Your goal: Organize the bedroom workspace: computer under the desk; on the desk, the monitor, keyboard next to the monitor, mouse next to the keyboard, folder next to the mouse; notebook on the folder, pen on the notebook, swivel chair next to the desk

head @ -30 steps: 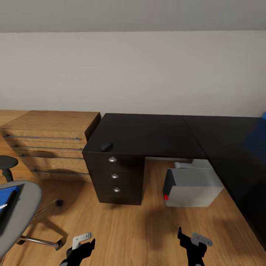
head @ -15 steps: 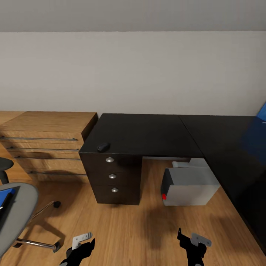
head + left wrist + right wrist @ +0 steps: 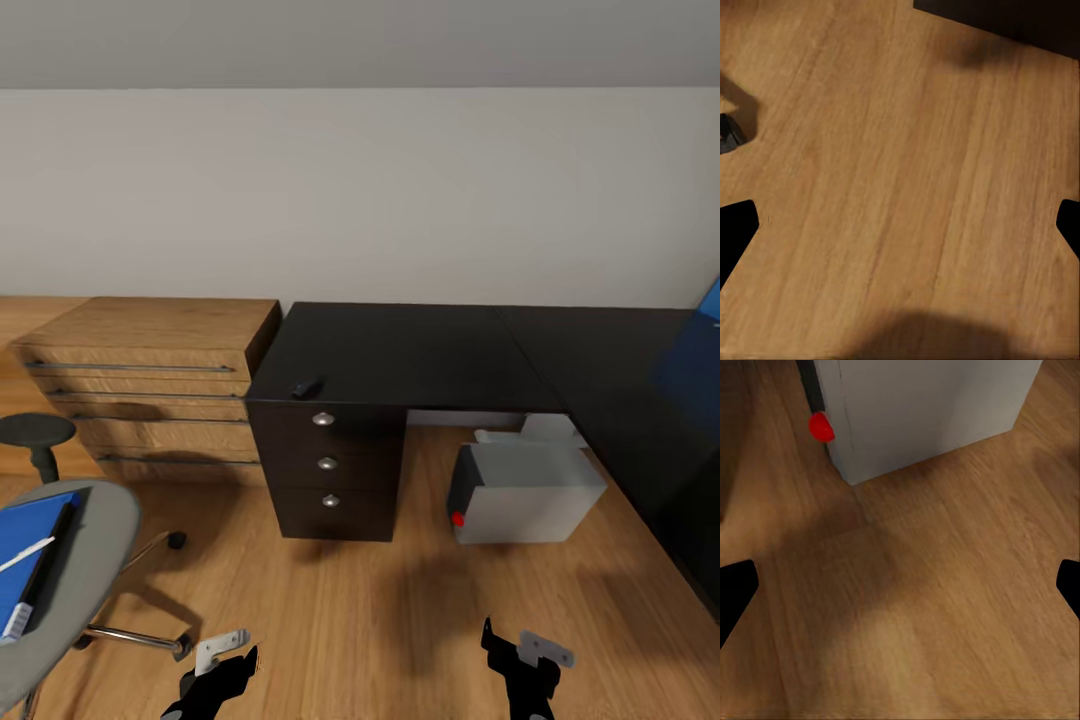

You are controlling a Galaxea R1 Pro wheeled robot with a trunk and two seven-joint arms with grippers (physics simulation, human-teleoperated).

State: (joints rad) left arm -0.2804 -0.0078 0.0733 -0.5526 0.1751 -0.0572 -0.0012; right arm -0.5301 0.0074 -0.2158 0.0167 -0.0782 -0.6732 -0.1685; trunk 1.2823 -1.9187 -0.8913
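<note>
The black desk [image 3: 400,350] stands ahead against the wall. A small black mouse [image 3: 307,386] lies at its front edge above the drawer unit. Under the desk sits the grey computer [image 3: 530,495], whose red dot [image 3: 821,426] faces my right gripper [image 3: 900,589]. At the lower left is the swivel chair [image 3: 95,560]; on its seat lie the blue folder [image 3: 22,530], a dark notebook [image 3: 47,565] and a white pen [image 3: 25,555]. Both my left gripper [image 3: 215,675] and right gripper [image 3: 520,668] hang open and empty over the floor. The keyboard is out of view.
A light wooden drawer chest [image 3: 150,385] stands left of the desk, touching it. The monitor's blue screen [image 3: 700,350] rises at the desk's right wing. Wooden floor [image 3: 360,620] lies between me, the chair and the desk. A chair wheel [image 3: 727,135] is near my left gripper.
The camera has swung, so the whole scene now sits further right and more of the chair seat with the folder shows. Both grippers keep their pose.
</note>
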